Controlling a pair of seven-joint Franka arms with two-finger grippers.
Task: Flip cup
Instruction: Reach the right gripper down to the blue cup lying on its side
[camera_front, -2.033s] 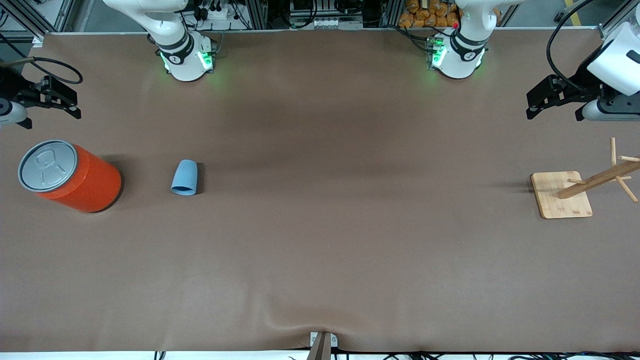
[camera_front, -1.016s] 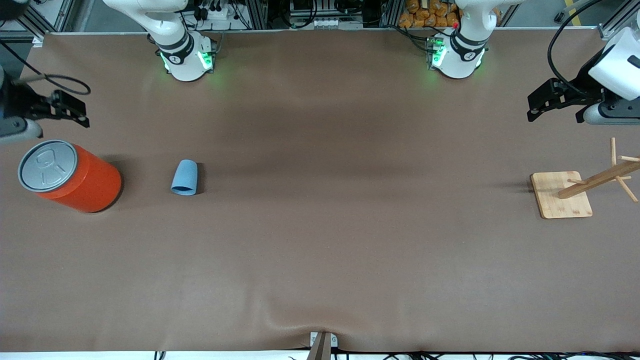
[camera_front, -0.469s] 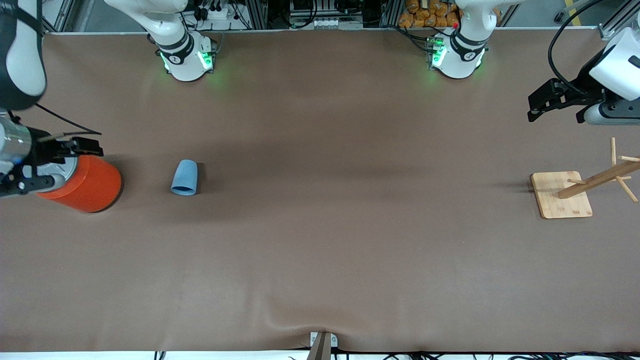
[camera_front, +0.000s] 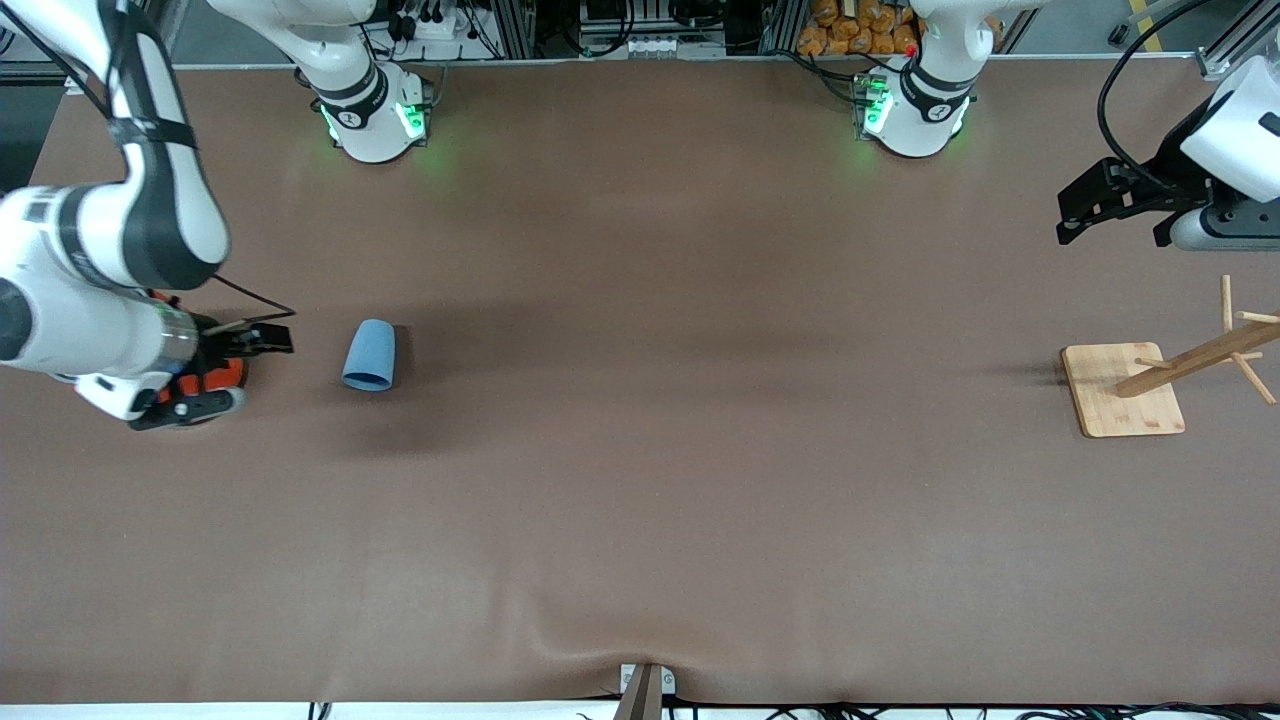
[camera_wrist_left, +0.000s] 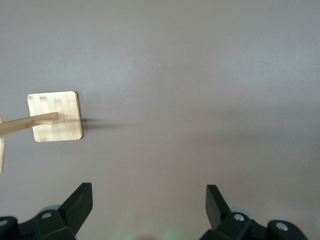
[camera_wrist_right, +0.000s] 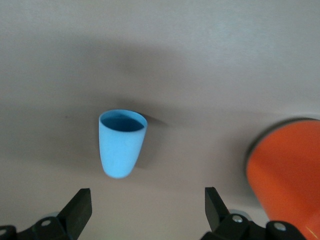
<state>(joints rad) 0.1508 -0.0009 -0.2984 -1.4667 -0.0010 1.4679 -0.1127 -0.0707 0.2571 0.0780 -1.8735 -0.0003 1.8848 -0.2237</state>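
The light blue cup (camera_front: 370, 355) lies on its side on the brown table, its open mouth toward the front camera. In the right wrist view the cup (camera_wrist_right: 120, 145) shows its deeper blue inside. My right gripper (camera_front: 240, 360) is open and empty. It hangs over the orange can's edge beside the cup, toward the right arm's end of the table, and does not touch the cup. In the right wrist view (camera_wrist_right: 146, 207) the cup lies ahead of the open jaws. My left gripper (camera_front: 1110, 215) is open and empty, and that arm waits over the left arm's end of the table (camera_wrist_left: 148, 205).
The large orange can (camera_front: 226, 377) stands under my right hand and is mostly hidden by it; it also shows in the right wrist view (camera_wrist_right: 287, 175). A wooden peg rack on a square base (camera_front: 1120, 390) stands near the left arm's end (camera_wrist_left: 55, 117).
My right arm has swung from the table's end down over the orange can toward the cup. The cup has not moved. The left arm has barely moved.
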